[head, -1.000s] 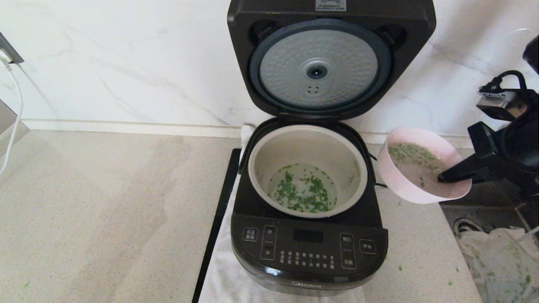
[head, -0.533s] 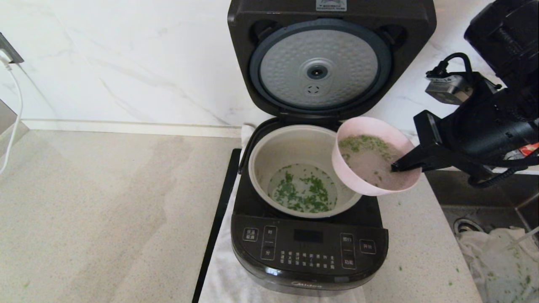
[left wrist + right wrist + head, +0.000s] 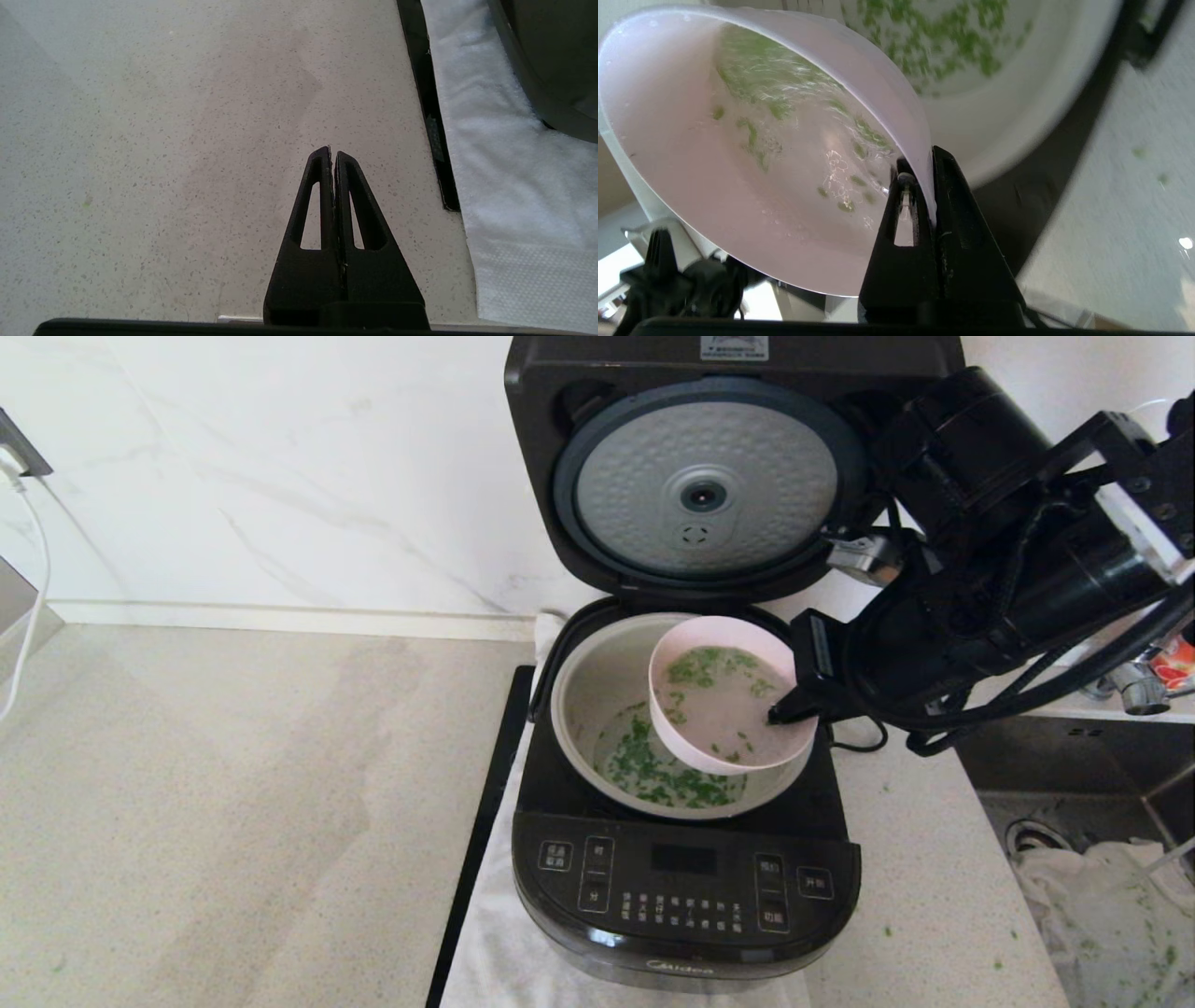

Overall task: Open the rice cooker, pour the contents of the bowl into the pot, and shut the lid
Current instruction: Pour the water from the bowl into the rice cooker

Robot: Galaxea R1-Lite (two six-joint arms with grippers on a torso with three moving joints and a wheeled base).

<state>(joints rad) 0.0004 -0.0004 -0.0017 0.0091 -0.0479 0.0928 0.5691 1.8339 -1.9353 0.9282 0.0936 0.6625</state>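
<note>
Head view: your right gripper [image 3: 789, 709] pinches the bowl [image 3: 724, 695] by its rim, one finger inside, one outside, and holds it tilted over the right half of the pot [image 3: 597, 681]. Green bits [image 3: 709, 665] float in the bowl's cloudy water; more [image 3: 653, 775] lie on the pot's floor. The lid [image 3: 705, 490] stands fully raised at the back of the cooker [image 3: 686, 887].

Risks, as judged:
- A rim pinch on a wet wall may slip as you tip further, dropping the bowl into the pot.
- Wet bits may stick and not pour out.
- Your arm sits close to the raised lid; swinging back could knock it.

Your left gripper [image 3: 332, 161], pressed together and holding nothing, hangs over the bench [image 3: 163, 140] beside the white towel [image 3: 504, 177].

Lettering: "Midea" on the cooker's front edge; button labels are too small to read.
</note>
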